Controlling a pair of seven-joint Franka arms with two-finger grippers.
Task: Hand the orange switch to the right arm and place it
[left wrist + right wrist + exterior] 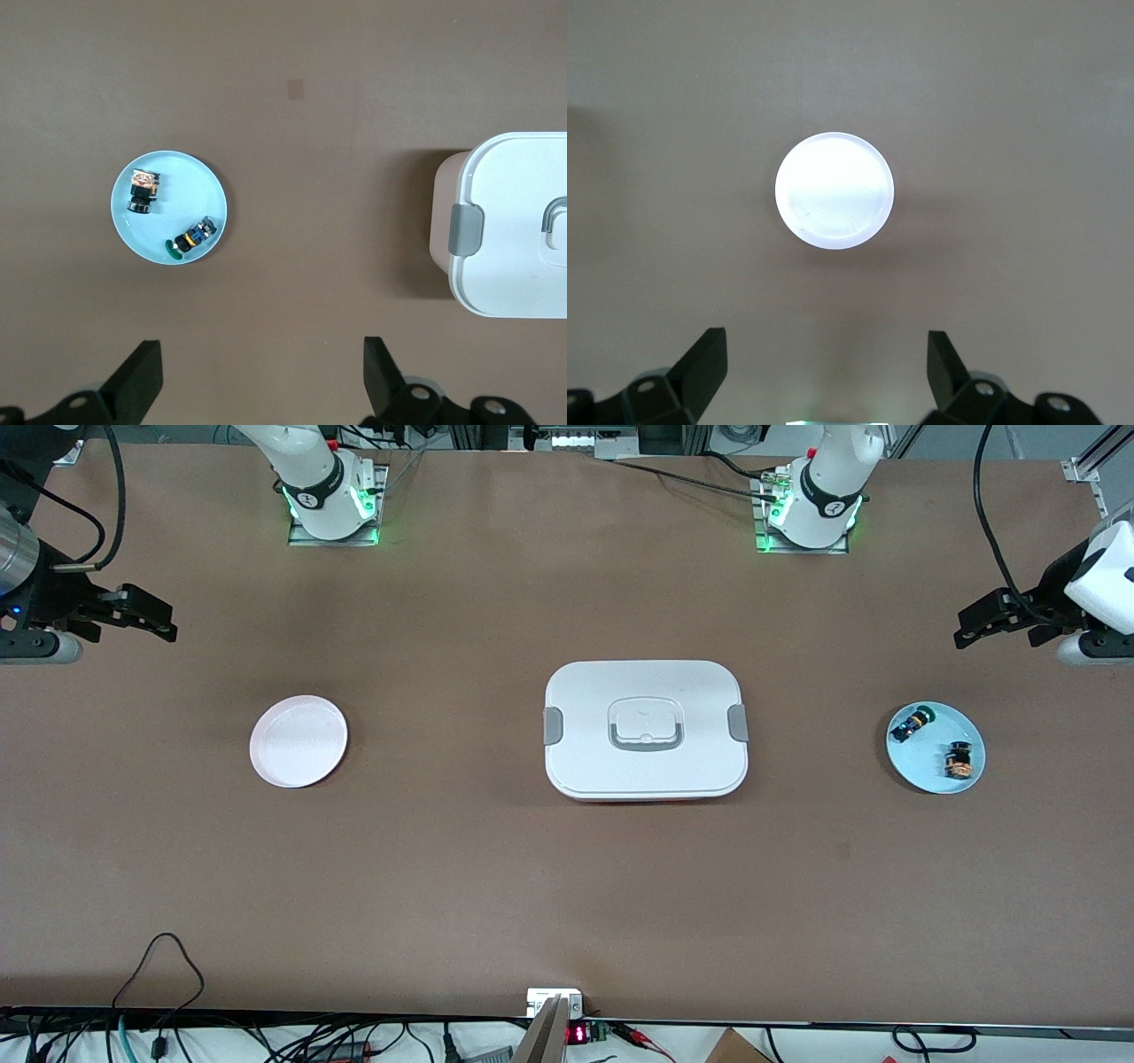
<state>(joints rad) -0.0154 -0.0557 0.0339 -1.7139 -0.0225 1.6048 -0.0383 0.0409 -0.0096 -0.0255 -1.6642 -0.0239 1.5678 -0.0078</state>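
The orange switch (959,760), small and black with copper parts, lies in a light blue plate (930,769) toward the left arm's end of the table. The left wrist view shows the orange switch (144,189) on the blue plate (182,190). My left gripper (964,629) hangs open and empty over bare table beside that plate; its jaws (263,372) stand wide apart. At the right arm's end, my right gripper (168,624) hangs open and empty over the table next to a white plate (299,741). In the right wrist view the right gripper (828,367) holds nothing and the white plate (834,190) is bare.
A second small switch with blue and green parts (912,724) shares the blue plate, also seen from the left wrist as the blue-green switch (190,239). A white lidded box (645,729) with grey clips sits mid-table; the box (514,226) edges into the left wrist view.
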